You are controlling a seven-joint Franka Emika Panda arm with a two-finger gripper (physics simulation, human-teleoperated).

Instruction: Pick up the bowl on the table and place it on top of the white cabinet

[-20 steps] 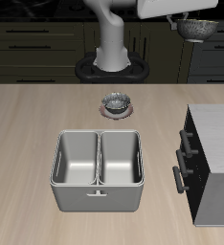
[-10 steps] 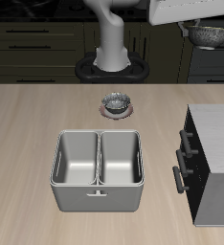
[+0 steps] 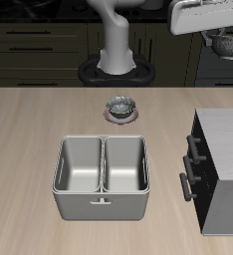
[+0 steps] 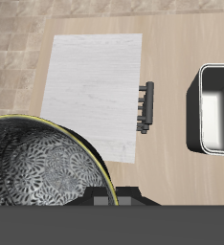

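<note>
The bowl, shiny grey metal with a dark mottled inside, hangs in the air high over the table, held by its rim. My gripper is shut on it, under the white hand at the edge of the exterior view. In the wrist view the bowl fills the near field, with my gripper clamped on its rim. The white cabinet stands near the table's front edge; its pale top and dark handles lie below the bowl.
A grey metal double bin stands near the table's front edge beside the cabinet; it also shows in the wrist view. A look-alike bowl on a pinkish-red saucer sits farther back. The robot base is at the back.
My gripper has carried the bowl sideways toward the cabinet's side of the table and slightly lower. Nothing on the table has moved.
</note>
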